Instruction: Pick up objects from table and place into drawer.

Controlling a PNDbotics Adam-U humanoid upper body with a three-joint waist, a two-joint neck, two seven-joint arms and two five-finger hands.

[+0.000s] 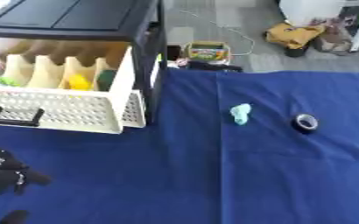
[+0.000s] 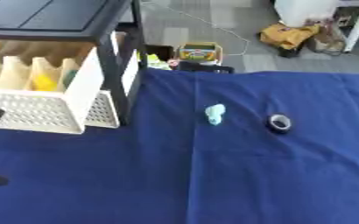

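A pale turquoise object [image 1: 241, 113] lies on the blue cloth near the middle. To its right lies a black roll of tape [image 1: 306, 123] with a light inner ring. At the left a cream perforated drawer [image 1: 60, 114] stands pulled out of a black-framed unit [image 1: 83, 19]; its black handle [image 1: 14, 118] faces me. Inside the drawer, dividers hold a yellow item [image 1: 78, 82] and green items [image 1: 6, 81]. My left hand [image 1: 5, 173] hovers at the lower left above the cloth, fingers relaxed, holding nothing. The right hand shows in no view.
The blue cloth [image 1: 213, 183] covers the table. Beyond its far edge on the grey floor sit a colourful box [image 1: 206, 51], a yellow bag [image 1: 293, 34] and a white cable [image 1: 236, 30].
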